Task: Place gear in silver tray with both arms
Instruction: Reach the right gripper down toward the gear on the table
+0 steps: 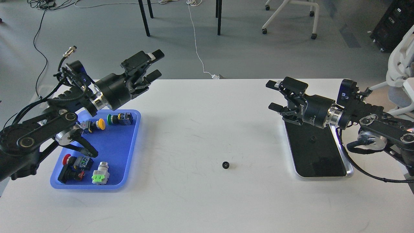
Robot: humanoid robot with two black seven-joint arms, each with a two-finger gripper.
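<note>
A small black gear (pixel 225 165) lies alone on the white table, near the middle and toward the front. The silver tray (pixel 347 171) lies at the right, its dark mirror-like bottom holding a small dark speck. My left gripper (pixel 154 65) is open and empty, raised above the table's far left, over the blue tray's back corner, far from the gear. My right gripper (pixel 273 95) is open and empty, pointing left over the silver tray's back left corner.
A blue plastic tray (pixel 131 155) at the left holds several push buttons and switches. The table (pixel 200 200) has a far edge near both grippers. Chair legs, cables and office chairs stand on the floor beyond.
</note>
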